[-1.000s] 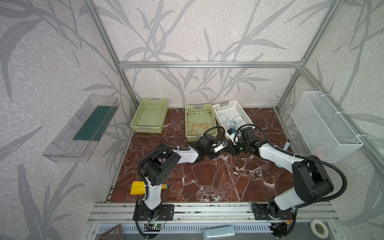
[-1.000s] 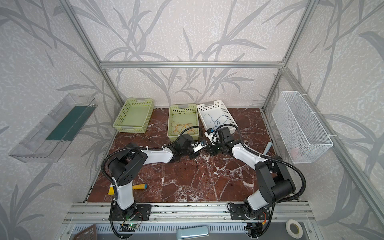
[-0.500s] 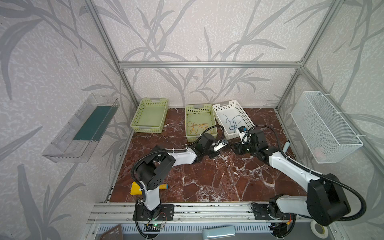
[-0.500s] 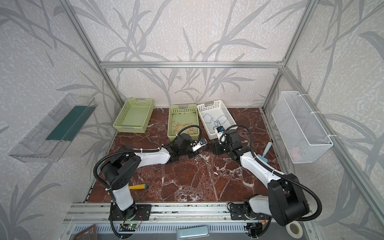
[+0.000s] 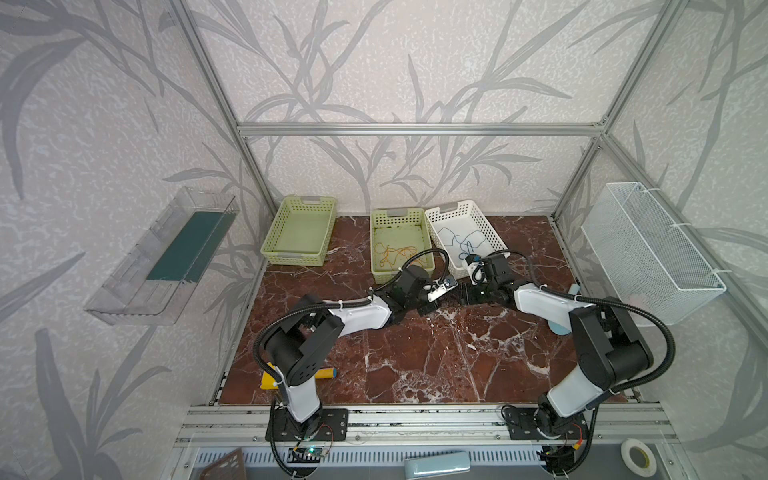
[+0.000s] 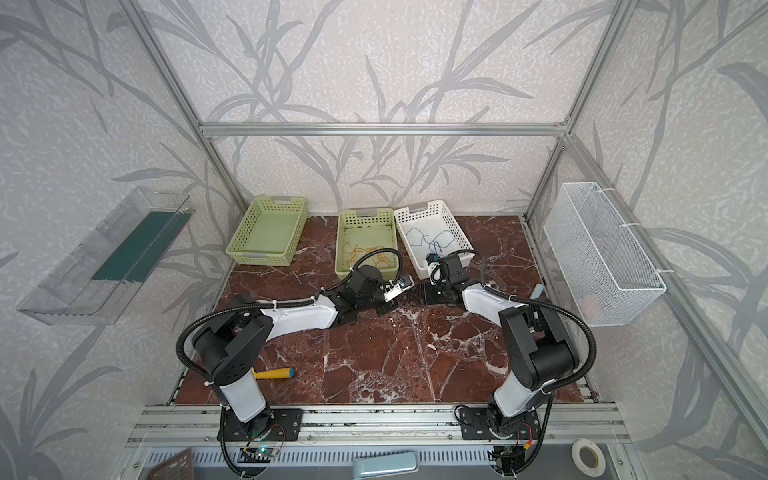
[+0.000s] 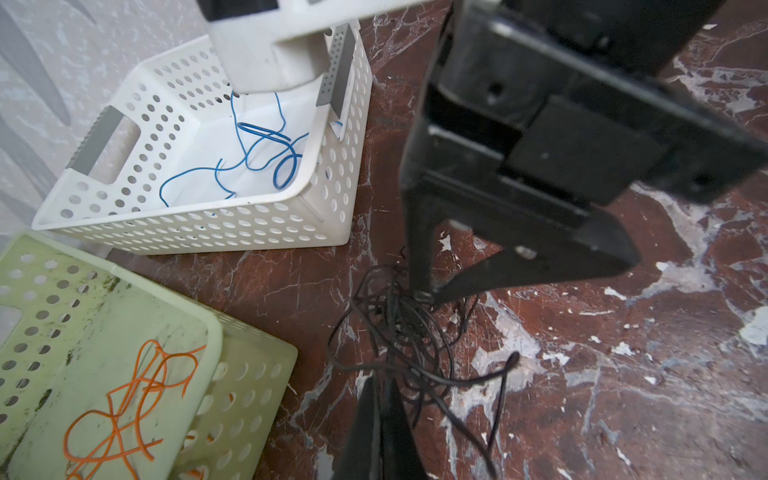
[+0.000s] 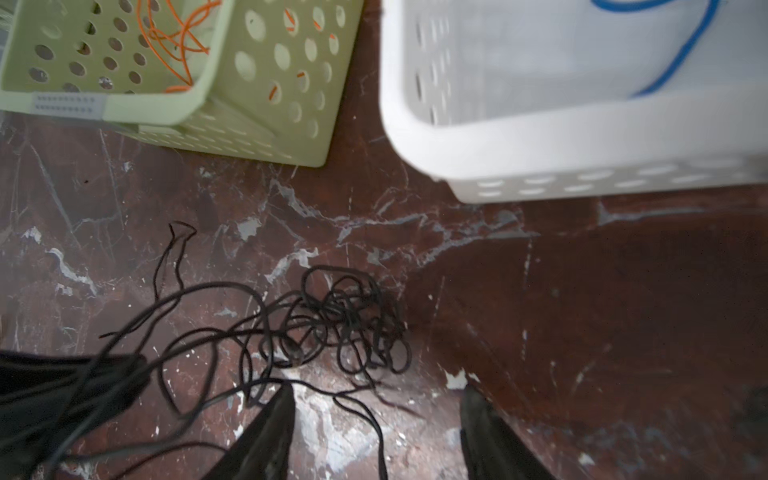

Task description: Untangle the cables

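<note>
1. The left claw (image 7: 380,432) is clenched on loose strands of the dark cables (image 8: 340,320). These lie knotted on the worktop (image 5: 415,357), just in front of two baskets.
2. The right claw (image 8: 378,390) hangs released beside the knot. One strand lies between its fingers, but nothing is gripped.
3. The step in hand looks like a fresh grip. The right claw would do best to pinch a single outer loop, not the dense middle. A gentle pull away from the left claw should then loosen the knot rather than tighten it.
4. Around them stand the far green basket (image 5: 291,258) with nothing in it, the middle green basket (image 7: 208,332) holding orange cables (image 7: 124,399), and the white basket (image 7: 249,203) holding blue cables (image 7: 257,145).
5. The near walls of the middle green and white baskets crowd the knot and the claws almost meet, so the room to pull lies toward the open worktop.
</note>
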Controlling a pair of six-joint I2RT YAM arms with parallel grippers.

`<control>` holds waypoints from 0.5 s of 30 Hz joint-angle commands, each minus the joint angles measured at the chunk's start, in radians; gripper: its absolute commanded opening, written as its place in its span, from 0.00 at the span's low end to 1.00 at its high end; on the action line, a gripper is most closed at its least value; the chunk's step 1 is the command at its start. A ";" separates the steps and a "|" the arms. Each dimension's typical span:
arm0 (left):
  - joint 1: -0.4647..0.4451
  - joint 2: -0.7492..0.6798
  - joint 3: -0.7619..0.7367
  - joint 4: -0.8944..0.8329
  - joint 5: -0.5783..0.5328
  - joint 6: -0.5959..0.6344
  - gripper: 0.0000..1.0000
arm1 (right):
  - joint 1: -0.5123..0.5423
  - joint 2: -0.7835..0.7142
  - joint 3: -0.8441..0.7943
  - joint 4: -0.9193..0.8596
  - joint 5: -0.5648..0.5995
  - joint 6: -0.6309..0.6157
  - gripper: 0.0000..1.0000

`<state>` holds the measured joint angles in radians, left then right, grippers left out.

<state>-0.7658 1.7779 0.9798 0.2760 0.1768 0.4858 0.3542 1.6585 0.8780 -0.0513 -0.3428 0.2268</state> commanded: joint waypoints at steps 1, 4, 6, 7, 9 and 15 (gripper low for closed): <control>-0.007 -0.015 -0.004 -0.012 0.006 -0.002 0.00 | 0.021 0.037 0.028 0.018 -0.016 -0.015 0.62; -0.007 -0.011 -0.009 -0.012 0.003 -0.006 0.00 | 0.045 0.089 0.064 -0.013 0.020 -0.049 0.59; -0.007 -0.008 -0.013 -0.011 -0.003 -0.008 0.00 | 0.060 0.111 0.081 -0.012 0.029 -0.069 0.57; -0.007 -0.006 -0.013 -0.012 -0.007 -0.010 0.00 | 0.068 0.121 0.086 -0.009 0.041 -0.073 0.55; -0.007 -0.009 -0.017 -0.011 -0.014 -0.015 0.00 | 0.075 0.140 0.099 -0.006 0.049 -0.077 0.51; -0.007 -0.052 -0.041 -0.007 -0.061 -0.038 0.00 | 0.078 0.171 0.107 -0.014 0.079 -0.086 0.19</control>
<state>-0.7662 1.7760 0.9554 0.2676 0.1459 0.4580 0.4313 1.8229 0.9714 -0.0505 -0.2962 0.1593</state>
